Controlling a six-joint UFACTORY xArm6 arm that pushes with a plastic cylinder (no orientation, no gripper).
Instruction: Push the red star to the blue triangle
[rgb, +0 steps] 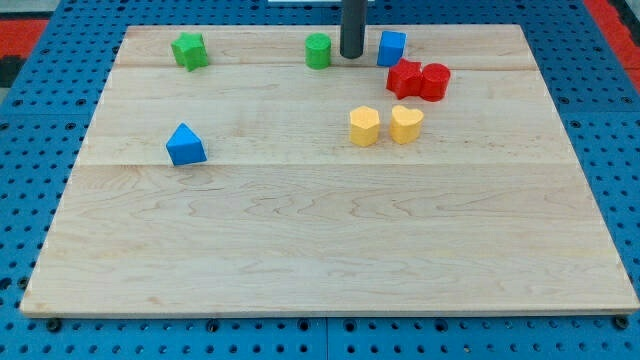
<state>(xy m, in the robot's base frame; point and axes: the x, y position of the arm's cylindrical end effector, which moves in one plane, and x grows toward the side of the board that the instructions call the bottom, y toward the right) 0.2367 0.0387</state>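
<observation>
The red star (404, 78) lies at the view's upper right on the wooden board, touching a red round block (436, 82) on its right. The blue triangle (185, 145) sits far off at the view's left middle. My tip (352, 55) rests on the board near the view's top, between a green round block (318, 50) on its left and a blue cube (392, 47) on its right. The tip is up and to the left of the red star, a short gap away, not touching it.
A green star-like block (189, 50) sits at the view's top left. Two yellow blocks (365, 126) (406, 124) lie side by side just below the red star. The wooden board (320, 240) lies on a blue pegboard surface.
</observation>
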